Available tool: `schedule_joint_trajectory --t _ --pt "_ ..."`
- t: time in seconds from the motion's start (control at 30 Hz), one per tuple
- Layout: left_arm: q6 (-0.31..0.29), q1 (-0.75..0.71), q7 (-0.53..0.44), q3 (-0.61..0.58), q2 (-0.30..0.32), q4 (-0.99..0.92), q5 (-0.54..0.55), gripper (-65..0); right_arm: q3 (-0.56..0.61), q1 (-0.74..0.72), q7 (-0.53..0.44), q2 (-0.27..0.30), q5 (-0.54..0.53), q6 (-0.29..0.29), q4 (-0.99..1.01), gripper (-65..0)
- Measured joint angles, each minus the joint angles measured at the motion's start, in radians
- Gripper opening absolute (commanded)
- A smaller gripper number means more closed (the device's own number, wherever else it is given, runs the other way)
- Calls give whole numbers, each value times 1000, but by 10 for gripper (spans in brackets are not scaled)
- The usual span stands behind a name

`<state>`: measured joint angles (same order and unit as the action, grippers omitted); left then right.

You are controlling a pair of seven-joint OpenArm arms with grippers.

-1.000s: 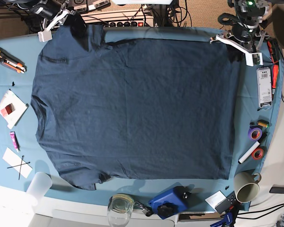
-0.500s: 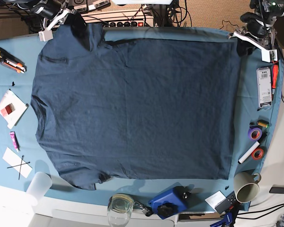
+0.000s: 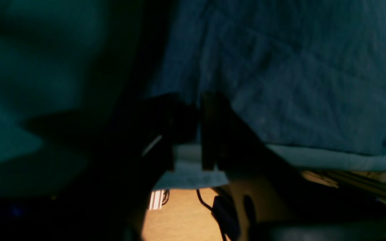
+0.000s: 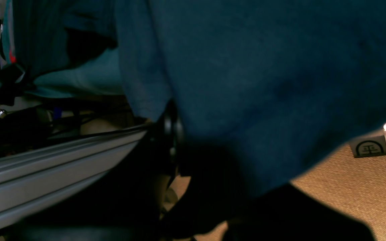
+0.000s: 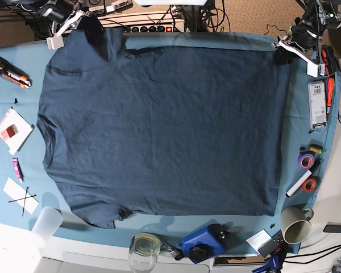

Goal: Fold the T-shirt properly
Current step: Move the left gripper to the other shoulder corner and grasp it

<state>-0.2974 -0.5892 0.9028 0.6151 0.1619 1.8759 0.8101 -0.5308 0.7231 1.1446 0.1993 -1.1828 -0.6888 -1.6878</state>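
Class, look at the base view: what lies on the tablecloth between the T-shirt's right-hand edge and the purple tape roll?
Only bare teal tablecloth lies between the T-shirt and the purple tape roll; the base view shows this.

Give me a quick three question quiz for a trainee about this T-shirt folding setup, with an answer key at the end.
1. True or false: the T-shirt lies spread flat on the tablecloth, not yet folded.
2. Multiple choice: in the base view, which corner of the shirt is the left gripper at? A) top right B) bottom right C) bottom left
3. Fill the blank: the mug stands near the shirt's bottom ____ corner in the base view.

Key:
1. True.
2. A. The right gripper is at the top left, by a sleeve.
3. Right.
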Motion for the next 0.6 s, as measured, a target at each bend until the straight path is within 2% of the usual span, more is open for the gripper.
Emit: schedule_joint_trajectory --t 0.27,0.4,0.43,0.5,0.6 --pt "-32 26 -18 0 -1 -10 -6 -527 0 0 0 0 0 0 0 -650" --pt "-32 32 -16 -1 0 -10 -6 -650 0 0 0 0 0 0 0 -650" --pt "-32 30 -16 0 0 -10 -9 -650 0 0 0 0 0 0 0 -650" --pt "-63 30 -14 0 -1 -10 -12 -650 0 0 0 0 0 0 0 -650" --pt "-149 28 -13 -1 -1 -10 -12 -650 0 0 0 0 0 0 0 -650"
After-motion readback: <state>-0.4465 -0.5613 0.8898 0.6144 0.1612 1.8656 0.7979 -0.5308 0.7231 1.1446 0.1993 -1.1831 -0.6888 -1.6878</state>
